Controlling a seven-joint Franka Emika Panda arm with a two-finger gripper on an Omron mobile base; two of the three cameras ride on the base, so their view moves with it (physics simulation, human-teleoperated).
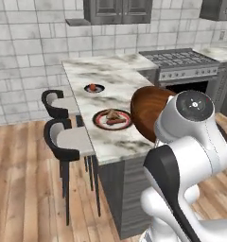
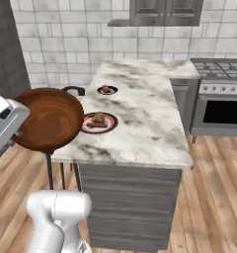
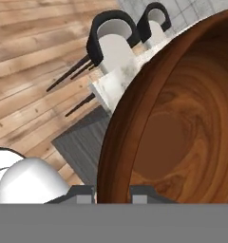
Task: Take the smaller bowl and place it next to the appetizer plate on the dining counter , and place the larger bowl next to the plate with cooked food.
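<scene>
1. My claw (image 3: 112,192) is clenched on the rim of the large brown bowl (image 2: 47,118), one finger on each side of its wall, as my hand view shows.
2. I hold that bowl tilted in the air, off the near left corner of the table (image 2: 150,128); it rests on nothing.
3. The plate of cooked food (image 2: 98,122) sits near the table's left edge, toward the near end. The bowl is close to it but not yet set down.
4. The small plate with one red item (image 2: 106,90) lies farther along the same edge.
5. I see no small cream bowl beside it, so I judge that half unfinished, or hidden from me.
</scene>
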